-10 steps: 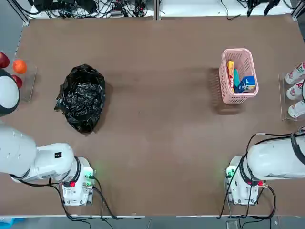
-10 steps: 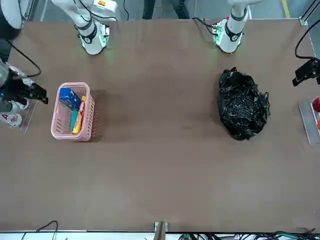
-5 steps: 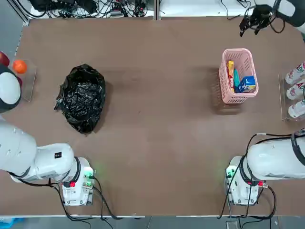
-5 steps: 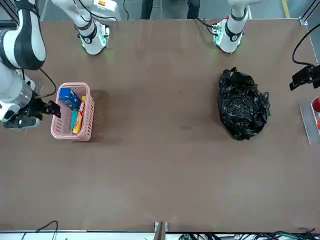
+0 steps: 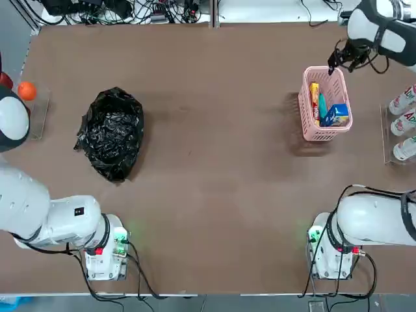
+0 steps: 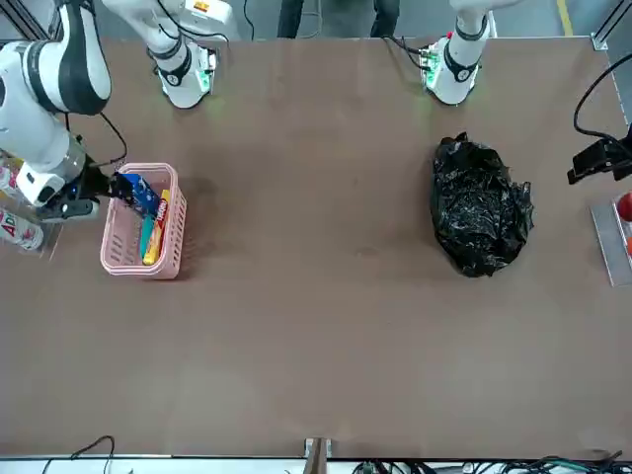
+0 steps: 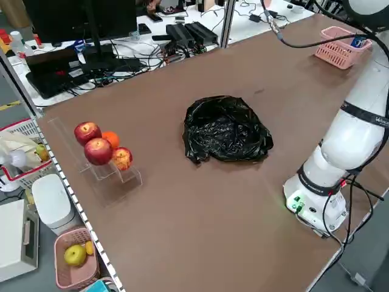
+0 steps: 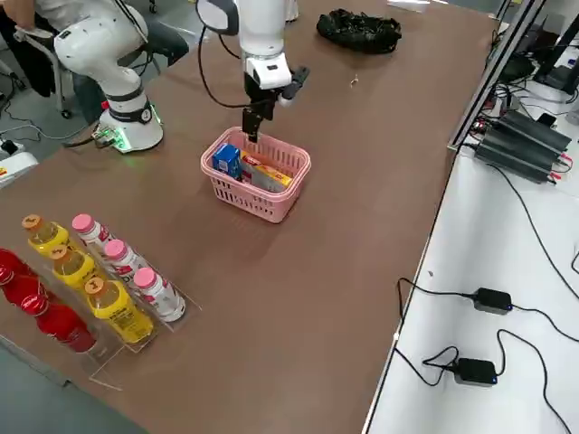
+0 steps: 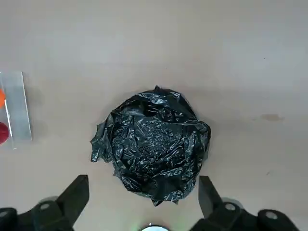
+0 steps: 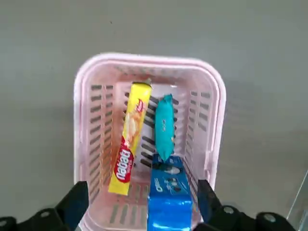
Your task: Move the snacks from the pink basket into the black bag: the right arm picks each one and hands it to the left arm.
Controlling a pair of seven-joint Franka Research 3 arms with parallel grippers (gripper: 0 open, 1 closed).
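The pink basket stands at the right of the table. It holds the snacks: a yellow packet, a slim teal packet and a blue-and-white pouch. My right gripper hangs open above the basket's far end, empty, its fingers spread wide over the basket. The black bag lies crumpled at the left of the table. My left gripper hovers open and empty high above the table's left side, looking down on the bag.
White bottles with red labels stand in a clear rack right of the basket. Red and orange fruits sit on a clear stand at the table's left edge. Cables run along the far edge. Bare brown tabletop lies between bag and basket.
The right arm has swung in from beyond the table's far right corner to above the basket's far end. The left gripper has barely shifted. Both stay open.
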